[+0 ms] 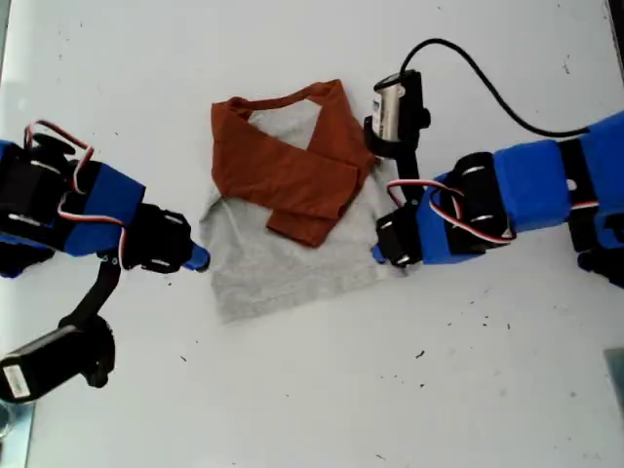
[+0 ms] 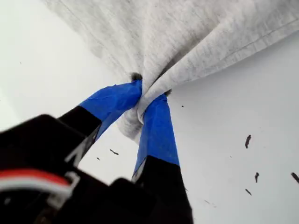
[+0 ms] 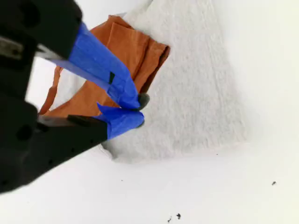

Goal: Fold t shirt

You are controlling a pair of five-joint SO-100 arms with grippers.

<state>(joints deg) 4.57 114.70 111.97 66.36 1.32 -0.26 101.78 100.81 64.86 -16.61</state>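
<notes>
The t shirt (image 1: 283,249) lies flat in the middle of the white table, grey body down and both rust-orange sleeves (image 1: 292,175) folded across its chest. My first gripper (image 2: 142,95) belongs to the arm at the exterior view's right (image 1: 378,255). It is shut on a bunched pinch of the grey fabric (image 2: 187,42) at the shirt's lower corner. My second gripper (image 3: 133,111), on the arm at the exterior view's left (image 1: 198,258), is shut at the shirt's opposite edge. No cloth shows between its blue-taped fingertips (image 3: 124,91). The print is hidden.
Small dark specks (image 1: 420,354) dot the white table (image 1: 390,409) in front of the shirt. A black cable (image 1: 487,83) runs from the arm at the exterior view's right across the far table.
</notes>
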